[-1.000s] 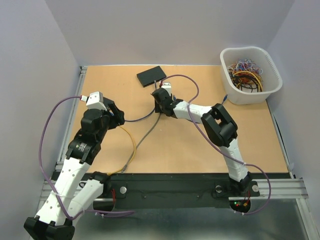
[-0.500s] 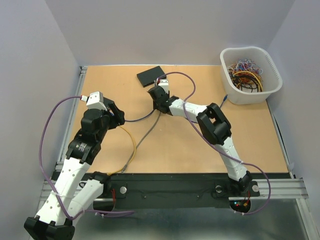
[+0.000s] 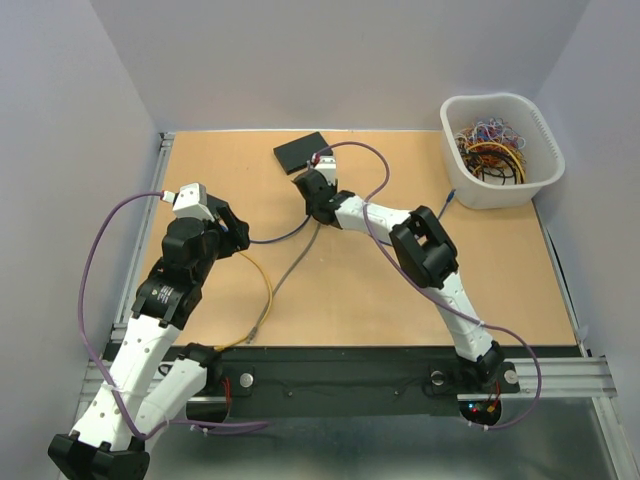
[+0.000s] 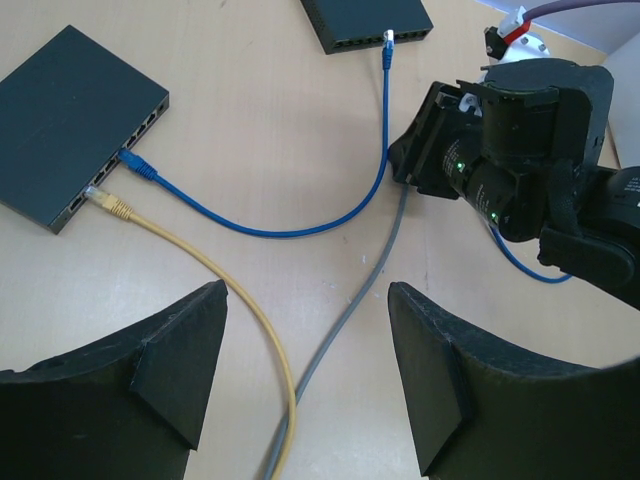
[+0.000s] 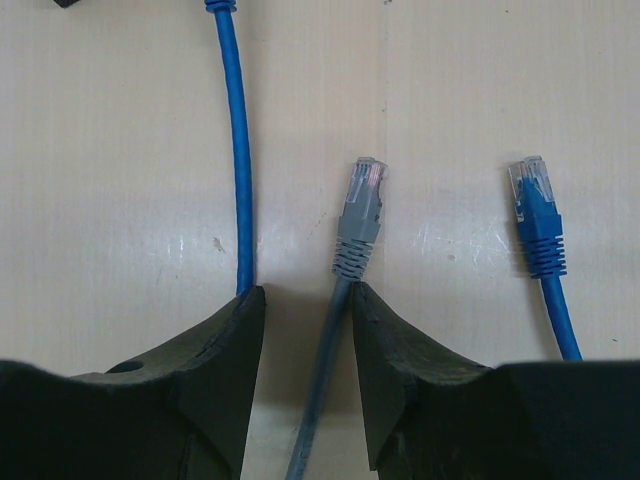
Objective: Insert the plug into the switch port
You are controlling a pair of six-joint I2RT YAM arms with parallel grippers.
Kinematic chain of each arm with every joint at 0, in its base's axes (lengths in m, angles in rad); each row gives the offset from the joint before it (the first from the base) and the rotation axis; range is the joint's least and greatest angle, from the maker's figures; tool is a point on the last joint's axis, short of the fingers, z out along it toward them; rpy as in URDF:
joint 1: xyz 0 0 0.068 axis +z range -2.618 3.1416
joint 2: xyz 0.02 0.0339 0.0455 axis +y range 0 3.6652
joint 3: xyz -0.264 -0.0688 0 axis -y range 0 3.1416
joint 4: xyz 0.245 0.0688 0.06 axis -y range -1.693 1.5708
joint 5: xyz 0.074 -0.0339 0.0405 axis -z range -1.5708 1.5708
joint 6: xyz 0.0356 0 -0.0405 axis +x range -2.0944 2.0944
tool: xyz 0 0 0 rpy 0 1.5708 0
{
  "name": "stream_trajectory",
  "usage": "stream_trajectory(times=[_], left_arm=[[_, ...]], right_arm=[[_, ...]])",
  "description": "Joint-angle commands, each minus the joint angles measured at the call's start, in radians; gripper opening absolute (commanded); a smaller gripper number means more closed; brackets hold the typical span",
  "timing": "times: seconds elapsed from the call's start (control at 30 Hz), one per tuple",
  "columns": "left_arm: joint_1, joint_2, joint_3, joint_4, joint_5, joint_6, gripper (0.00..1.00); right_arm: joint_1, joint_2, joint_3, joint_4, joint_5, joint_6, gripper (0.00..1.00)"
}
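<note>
Clear plug (image 5: pixel 361 215), ribbed grey boot, lies flat.

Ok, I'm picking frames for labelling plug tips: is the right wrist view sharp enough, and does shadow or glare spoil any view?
Right wrist: grey plug and blue plug sharp, shadows soft; fingers of the right hand dark, little detail. Left wrist: nearer switch crisp, fingers of the left hand dark too. Top external: even light, no glare, plugs too small to read.
</note>
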Motion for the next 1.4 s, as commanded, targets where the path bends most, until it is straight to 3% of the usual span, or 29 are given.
stream_trajectory(times=[0.0, 0.5, 0.57, 0.67, 0.7, 0.77, 0.83, 1.17, 1.37], left_arm=[[0.005, -0.005, -0.014, 0.042, 0.002, 0.014, 0.76], [0.005, -0.002, -0.014, 0.042, 0.001, 0.016, 0.76], [0.005, -0.002, -0.014, 0.044, -0.001, 0.014, 0.76], [0.005, -0.002, -0.014, 0.044, -0.001, 0.014, 0.76], [0.005, 0.0, -0.014, 0.042, -0.001, 0.014, 0.76], [0.005, -0.002, -0.014, 0.042, -0.002, 0.014, 0.76], [0.005, 0.001, -0.014, 0.041, -0.002, 0.014, 0.76], [0.005, 0.006, -0.013, 0.039, -0.013, 0.011, 0.76], [0.007, 0.024, -0.006, 0.042, 0.004, 0.008, 0.76]], right_arm=[[-0.027, 0.047, 0.0, -0.085, 0.009, 0.04, 0.46], [-0.077, 0.076, 0.029, -0.123, -0.027, 0.069, 0.42], [-0.077, 0.086, 0.038, -0.13, -0.038, 0.063, 0.28], [-0.079, 0.091, 0.035, -0.13, -0.057, 0.063, 0.17], [-0.079, 0.09, 0.026, -0.13, -0.07, 0.064, 0.08], [-0.079, 0.085, 0.014, -0.13, -0.089, 0.064, 0.01], [-0.079, 0.071, -0.009, -0.128, -0.132, 0.052, 0.0], [-0.065, -0.229, -0.397, 0.116, -0.487, -0.273, 0.0], [-0.047, -0.424, -0.601, 0.183, -0.615, -0.353, 0.0]])
